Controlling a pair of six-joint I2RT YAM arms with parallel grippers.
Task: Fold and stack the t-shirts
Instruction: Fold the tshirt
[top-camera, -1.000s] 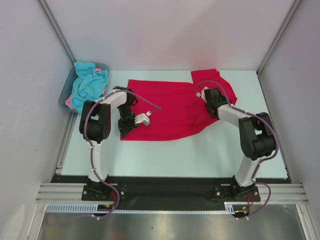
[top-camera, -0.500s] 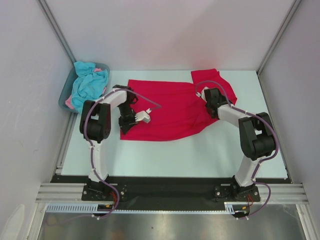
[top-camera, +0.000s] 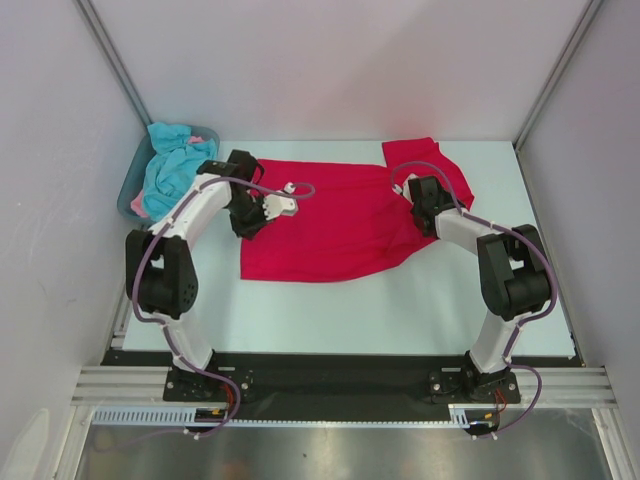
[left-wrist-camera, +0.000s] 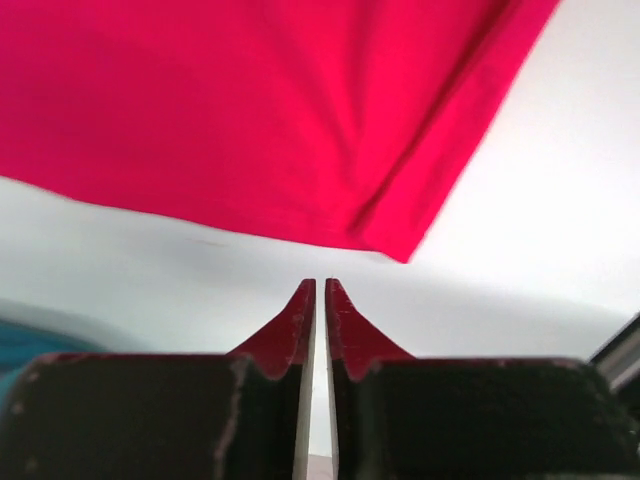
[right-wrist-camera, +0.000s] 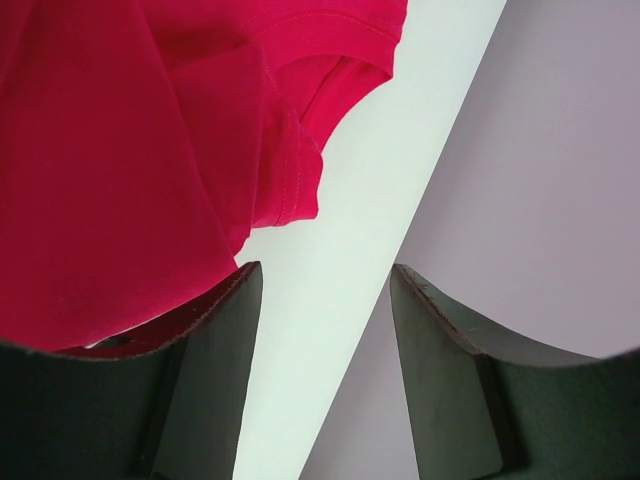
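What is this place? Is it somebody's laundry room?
Probably not a home: it looks like a robot lab's test booth. Two robot arms are bolted to a metal rail at the edge of the table, plain white panels wall it in, and a red t-shirt lies spread out on it.

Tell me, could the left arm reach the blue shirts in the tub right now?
Probably yes: the tub sits just beside its end effector, the blue shirts lie heaped on top, and nothing stands between them.
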